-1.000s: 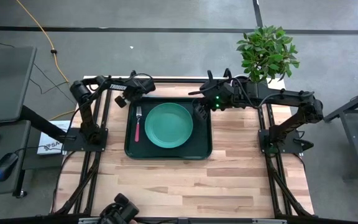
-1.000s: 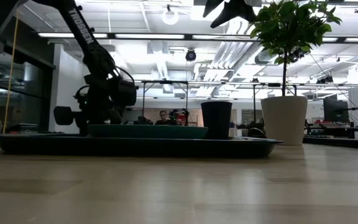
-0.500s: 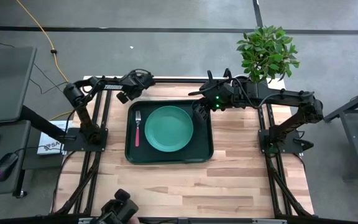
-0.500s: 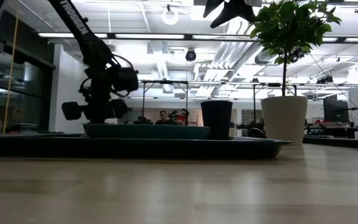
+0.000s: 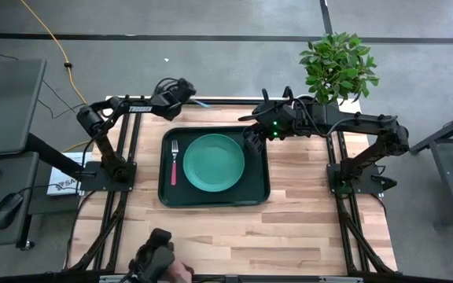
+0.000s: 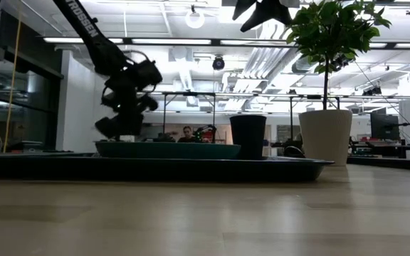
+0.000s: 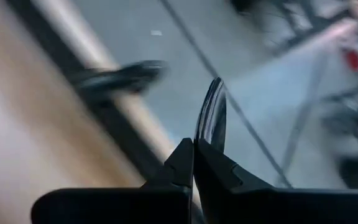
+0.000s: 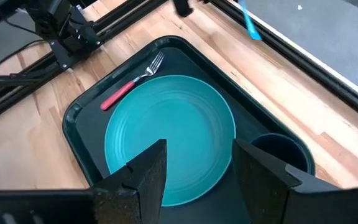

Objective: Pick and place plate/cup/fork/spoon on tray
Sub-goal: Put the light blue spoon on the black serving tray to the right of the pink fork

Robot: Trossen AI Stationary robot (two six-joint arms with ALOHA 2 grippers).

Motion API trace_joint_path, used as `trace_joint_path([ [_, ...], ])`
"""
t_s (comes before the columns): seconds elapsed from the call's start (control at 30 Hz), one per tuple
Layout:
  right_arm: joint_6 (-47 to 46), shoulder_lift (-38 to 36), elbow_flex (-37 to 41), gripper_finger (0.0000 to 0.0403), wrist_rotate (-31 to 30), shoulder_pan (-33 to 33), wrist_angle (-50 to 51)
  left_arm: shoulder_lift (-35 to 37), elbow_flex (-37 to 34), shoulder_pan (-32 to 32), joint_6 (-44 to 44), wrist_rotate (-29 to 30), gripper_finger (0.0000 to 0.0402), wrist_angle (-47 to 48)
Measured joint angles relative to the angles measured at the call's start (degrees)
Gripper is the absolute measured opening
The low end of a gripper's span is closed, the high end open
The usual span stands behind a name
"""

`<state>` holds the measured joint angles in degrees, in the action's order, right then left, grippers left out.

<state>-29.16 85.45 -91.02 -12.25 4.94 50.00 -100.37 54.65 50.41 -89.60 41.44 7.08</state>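
The dark green tray (image 5: 165, 189) lies mid-table and holds the green plate (image 5: 214, 160), the red-handled fork (image 5: 174, 161) on its left and the dark cup (image 8: 278, 152) at its far right corner. My left gripper (image 5: 185, 88) is raised over the table's far edge and is shut on the spoon, whose teal handle (image 5: 201, 103) sticks out toward the right. My right gripper (image 8: 197, 168) is open and empty above the tray's far right part, over the cup and the plate's edge. In the low view the plate (image 6: 166, 150) and the cup (image 6: 248, 136) stand on the tray (image 6: 155, 167). My left gripper pinches the spoon's silver metal end (image 7: 211, 118) between its two shut fingers (image 7: 182, 165). The teal handle (image 8: 248, 22) reaches out beyond the fingertips. The spoon is lifted clear, above the table's far edge.
A white pot (image 6: 326, 136) with a leafy plant (image 5: 336, 67) stands at the table's far right corner. A person's hand with a dark object (image 5: 157, 263) shows at the near edge. A person (image 6: 186, 133) sits far back in the room. Bare wood lies near of the tray.
My left gripper has risen from the tray's far left corner and gone toward the far edge and a little right, turning about, with the spoon held shut in it. My right arm has kept still.
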Motion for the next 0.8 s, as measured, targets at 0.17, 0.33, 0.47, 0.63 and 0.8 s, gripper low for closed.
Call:
trace_joint_path([
  [0.17, 3.72, 0.0, 0.0, 0.0172, 0.65, 1.23, -0.16, 3.0, 0.04, -1.84, 19.99, -2.71, 0.0, -10.79],
  [0.33, 6.86, -0.22, 0.01, 0.0172, 4.38, 3.11, -0.07, 9.41, 0.06, -1.06, 34.96, -5.63, 0.0, -14.47],
  [0.47, 10.41, -1.17, 0.0, 0.0172, 6.56, 4.84, 0.29, 16.3, 0.07, 0.55, 48.65, -12.88, 0.0, -16.56],
  [0.63, 14.36, -3.29, 0.0, 0.0172, 6.74, 7.44, 1.45, 25.1, 0.07, 1.6, 60.71, -26.95, 0.0, -15.27],
  [0.8, 16.34, -5.21, -0.07, 0.0172, 9.64, 9.91, 2.75, 32.77, 0.07, 1.56, 66.23, -48.72, 0.0, -14.79],
])
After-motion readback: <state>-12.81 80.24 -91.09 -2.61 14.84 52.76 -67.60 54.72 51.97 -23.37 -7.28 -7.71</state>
